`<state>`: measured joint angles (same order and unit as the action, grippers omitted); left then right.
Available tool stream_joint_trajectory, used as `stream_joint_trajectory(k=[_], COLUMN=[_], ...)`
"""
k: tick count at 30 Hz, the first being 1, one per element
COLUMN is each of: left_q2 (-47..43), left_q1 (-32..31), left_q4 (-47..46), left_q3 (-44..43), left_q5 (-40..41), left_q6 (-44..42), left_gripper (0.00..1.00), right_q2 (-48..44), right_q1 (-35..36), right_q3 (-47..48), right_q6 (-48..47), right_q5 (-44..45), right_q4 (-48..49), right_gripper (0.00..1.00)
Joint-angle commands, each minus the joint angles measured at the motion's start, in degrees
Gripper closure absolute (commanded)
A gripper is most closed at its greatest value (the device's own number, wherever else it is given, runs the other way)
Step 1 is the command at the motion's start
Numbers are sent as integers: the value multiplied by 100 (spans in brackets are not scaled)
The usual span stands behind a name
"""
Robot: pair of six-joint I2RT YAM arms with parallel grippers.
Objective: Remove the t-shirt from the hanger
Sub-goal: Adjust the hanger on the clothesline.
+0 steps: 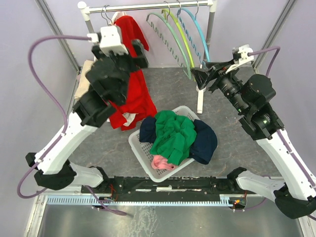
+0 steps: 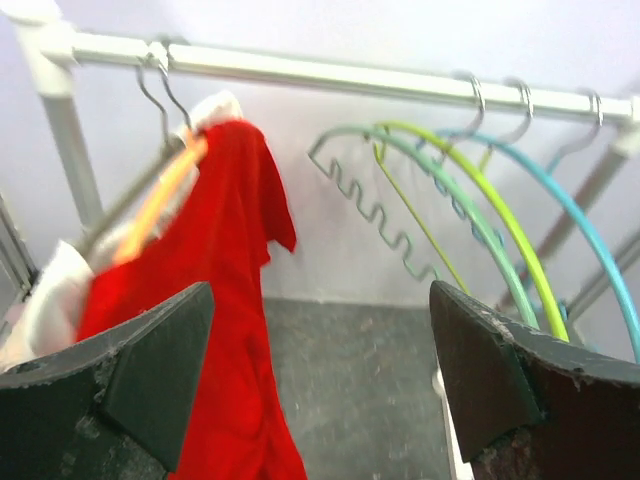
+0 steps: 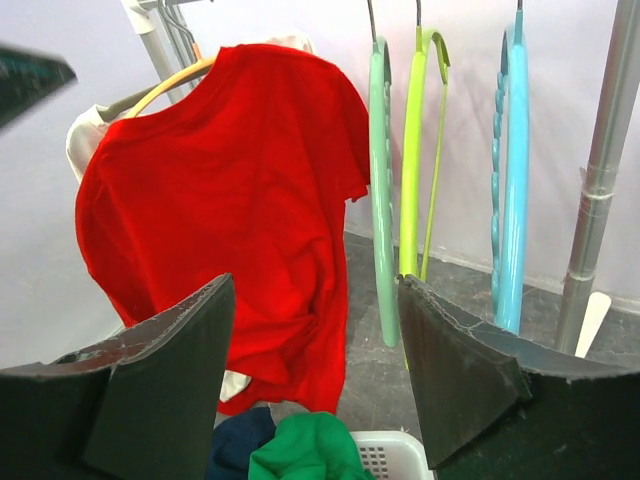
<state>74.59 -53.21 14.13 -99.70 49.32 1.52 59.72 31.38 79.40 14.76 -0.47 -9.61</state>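
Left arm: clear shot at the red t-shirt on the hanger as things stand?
Probably yes. The left gripper hangs right beside the red t-shirt, jaws wide apart and empty, nothing between them; the empty hangers sit off to the other side.

The top external camera looks steeply down from above and behind the arm bases, far enough off to take in the whole bench, the basket and the rail at the far edge. The left wrist camera sits close to that rail, facing the back wall and tilted slightly upward, its view framed by the spread fingers of the left end effector. The right wrist camera looks from the rack's right end leftward along it, between the fingers of the right end effector, with the basket's rim at its bottom edge. All three views share the red t-shirt and the green hanger.
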Motion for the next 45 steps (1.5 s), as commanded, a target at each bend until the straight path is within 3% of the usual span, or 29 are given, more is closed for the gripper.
stream_joint_trajectory(k=[1,5,8,27,45], left_q2=[496,1181,1431,1682,1959], left_q1=[583,1062,1344,2754,3045], left_q4=[963,1944,2372,2526,2492], left_q3=[-1409,-2603,-2969,-2727,-2570], left_q5=[-581,-1026,-1276,-2326,-2726], left_q6=[-208,-68,0,388,498], left_gripper=[6,5,5,4,5], right_q2=[-244,-434,-567,-708,-668], right_q1=[10,12,11,15,14], right_q3=[50,-91,-150,-390,-427], right_q6=[96,66,-16,-123,-140], right_q5=[-29,48,151,364,408], right_q4=[320,241,157,120,125], right_gripper=[27,26,26,25,25])
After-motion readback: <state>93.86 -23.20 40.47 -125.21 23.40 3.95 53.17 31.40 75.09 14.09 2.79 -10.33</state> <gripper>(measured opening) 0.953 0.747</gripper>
